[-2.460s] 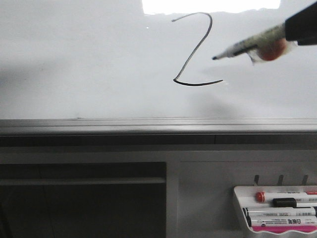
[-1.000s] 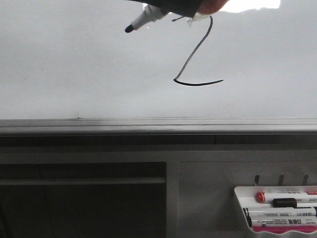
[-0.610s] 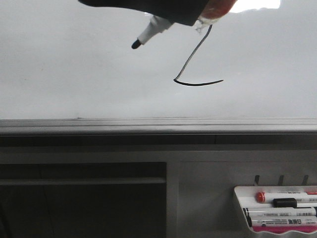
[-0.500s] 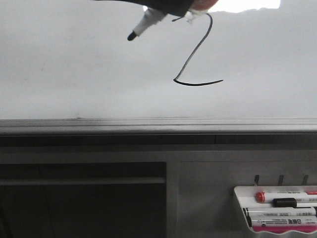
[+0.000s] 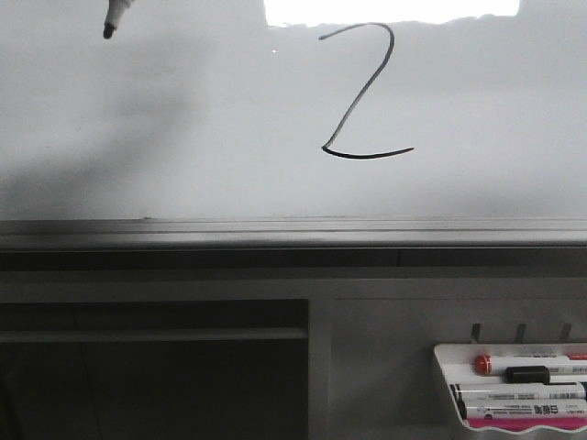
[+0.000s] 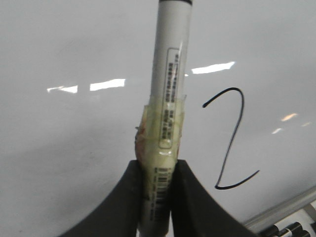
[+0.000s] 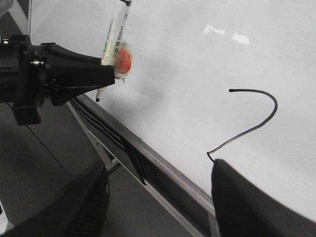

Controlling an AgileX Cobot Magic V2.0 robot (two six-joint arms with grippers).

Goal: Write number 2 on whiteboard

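The number 2 (image 5: pixel 359 93) is drawn in thin black line on the whiteboard (image 5: pixel 183 137), right of centre. In the front view only the marker tip (image 5: pixel 109 27) shows, at the top left, far left of the 2. In the left wrist view my left gripper (image 6: pixel 156 168) is shut on the white marker (image 6: pixel 169 89), with the 2 (image 6: pixel 231 143) off to one side. The right wrist view shows my right gripper (image 7: pixel 158 182) open and empty near the board's rail. One finger (image 7: pixel 247 202) hides the 2's base (image 7: pixel 247 131). The left gripper (image 7: pixel 74 74) holds the marker (image 7: pixel 116 44) beyond.
A grey metal rail (image 5: pixel 293 234) runs along the whiteboard's lower edge. A small white tray (image 5: pixel 514 390) with several markers hangs at the lower right. A dark recessed panel (image 5: pixel 156 367) lies below the rail on the left.
The marker and the left gripper have moved left and up, away from the top of the 2. The whole 2 now shows uncovered.
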